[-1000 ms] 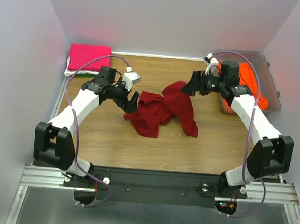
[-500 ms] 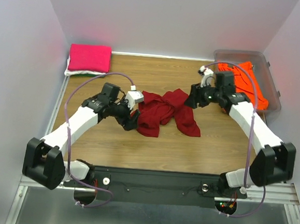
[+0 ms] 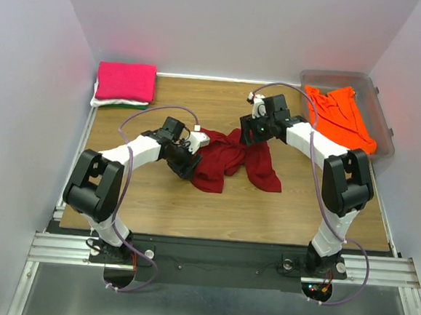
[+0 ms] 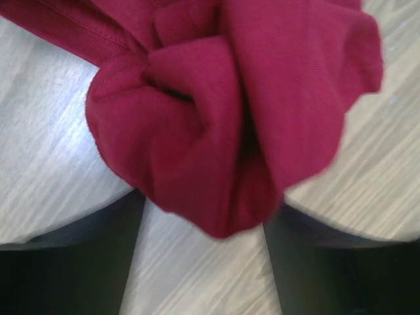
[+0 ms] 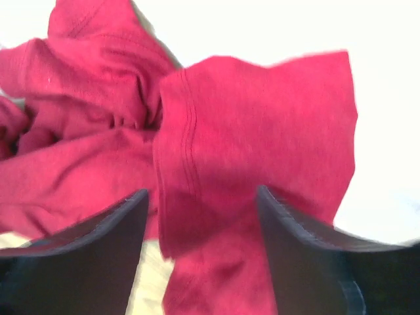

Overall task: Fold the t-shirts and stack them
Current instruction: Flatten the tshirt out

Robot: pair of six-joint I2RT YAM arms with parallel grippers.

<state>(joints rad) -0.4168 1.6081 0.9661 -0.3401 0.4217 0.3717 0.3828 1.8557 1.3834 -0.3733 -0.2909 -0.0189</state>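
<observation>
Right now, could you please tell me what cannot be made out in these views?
Top view: the fingertips of the left gripper and right gripper, buried in the red shirt.
Both wrist views: whether either gripper pinches the shirt; blurred cloth fills the gap.
Top view: the shirts under the pink shirt; only thin white and green edges show.
Top view: most of the tub floor, covered by the orange shirt.

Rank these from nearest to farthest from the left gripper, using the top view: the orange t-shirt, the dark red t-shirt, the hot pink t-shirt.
1. The dark red t-shirt, mid-table, right at the left gripper.
2. The hot pink t-shirt, folded in the far left corner.
3. The orange t-shirt, in the clear tub at the far right.
</observation>
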